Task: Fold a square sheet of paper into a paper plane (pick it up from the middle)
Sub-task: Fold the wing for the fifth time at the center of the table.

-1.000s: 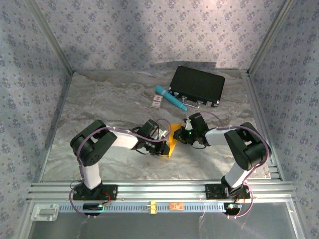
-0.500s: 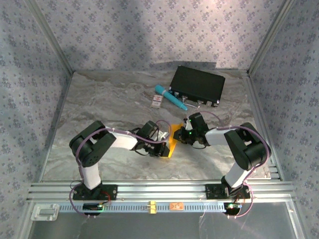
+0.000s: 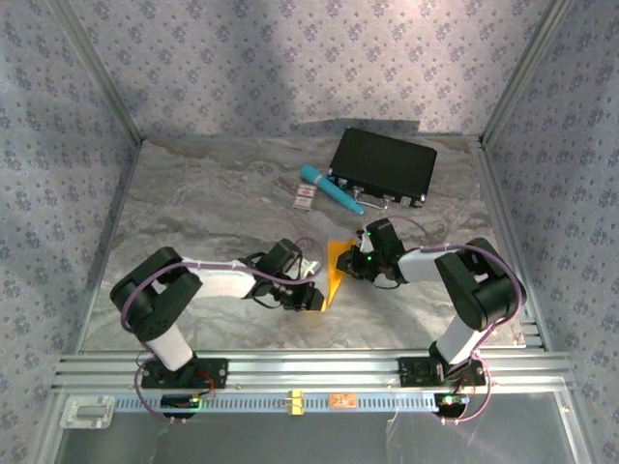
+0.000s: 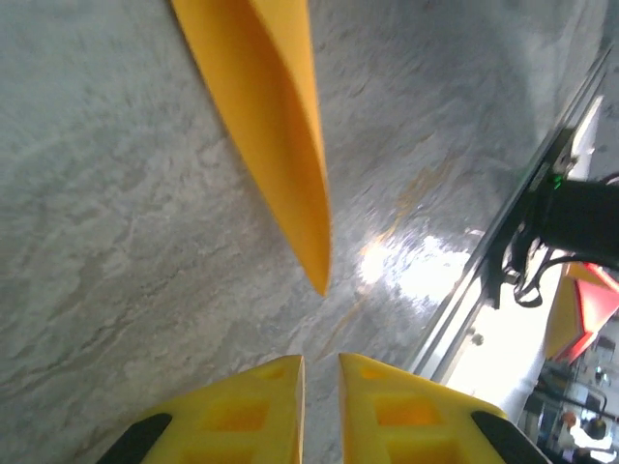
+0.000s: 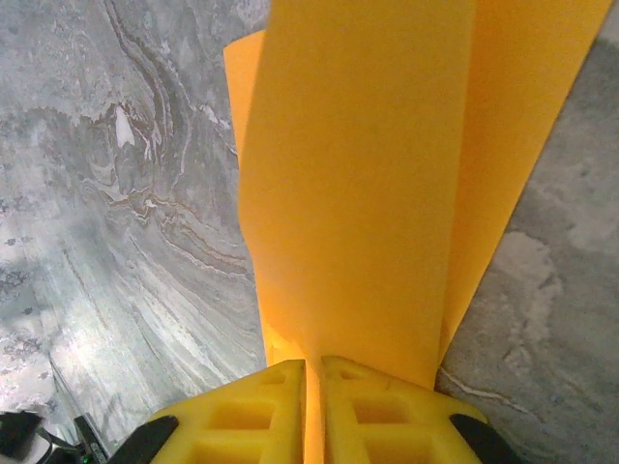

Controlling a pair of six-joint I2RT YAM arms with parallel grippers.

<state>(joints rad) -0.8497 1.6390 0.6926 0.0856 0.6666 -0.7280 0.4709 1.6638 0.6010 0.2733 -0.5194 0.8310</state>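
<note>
On grey marbled tabletop (image 3: pixel 193 213), patterned walls (image 3: pixel 290 58) around: right gripper (image 5: pixel 313 365) pinching paper plane (image 5: pixel 358 193); left gripper (image 4: pixel 320 362) slightly parted, empty; black case (image 3: pixel 384 164) at rear.

Nothing here can be read. The small white-and-red card (image 3: pixel 306 198), lying toward twelve o'clock on the table (image 3: pixel 193 213) and just beside the teal pen (image 3: pixel 332 189), carries some print, but it is too small to make out. An orange tag (image 3: pixel 340 398) sits on the metal rail (image 3: pixel 290 367) at six o'clock, and its marks are likewise too small to tell. In the left wrist view, a red-and-orange shape (image 4: pixel 580 307) stands beyond the table's edge at about four o'clock. It is too blurred to say whether it is a sign.
</note>
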